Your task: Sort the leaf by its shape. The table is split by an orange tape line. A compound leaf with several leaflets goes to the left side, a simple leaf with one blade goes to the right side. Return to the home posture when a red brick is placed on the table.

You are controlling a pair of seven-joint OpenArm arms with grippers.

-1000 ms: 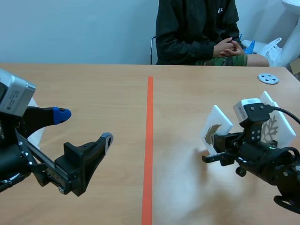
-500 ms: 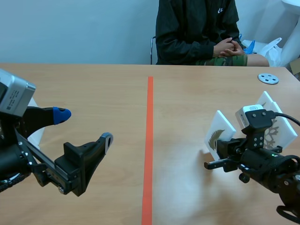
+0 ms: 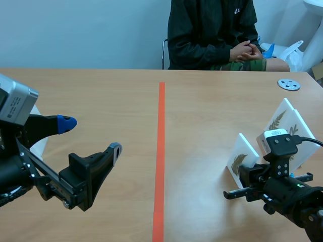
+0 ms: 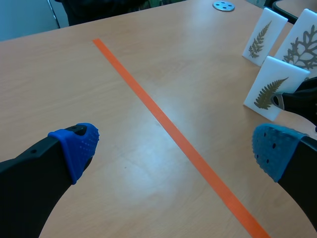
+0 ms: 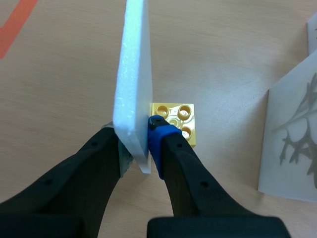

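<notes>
Leaf card: white foam card [image 3: 241,159] with a brown ferny leaf on it, lots of little leaflets along a stem. It's on the right side of the table, well right of the tape, and it leans a bit in the scene view. Can't tell if its bottom edge actually touches the wood.
Right gripper: right gripper [image 5: 134,144] is clamped on that card, one finger on each face near the lower end, so you see the card edge-on from the wrist cam.
Yellow brick: small yellow brick [image 5: 176,119] with round studs, right against the card's foot, just past the blue pad.
Other cards: fern card [image 3: 280,121] stands behind the held one, further back. From the left wrist view there's also a lacy leaf card [image 4: 302,47] next to it. Both are on the right side.
Orange tape line: orange tape line [image 3: 160,151] runs straight down the middle of the table [image 3: 101,96].
Left gripper: left gripper [image 4: 173,146] sits low over the left side, fingers spread wide, nothing in it.
Grey disc: grey disc [image 3: 288,84] with holes lies near the far right edge.
Person: person [image 3: 212,30] in a dark jacket sits across the table, hands clasped.
</notes>
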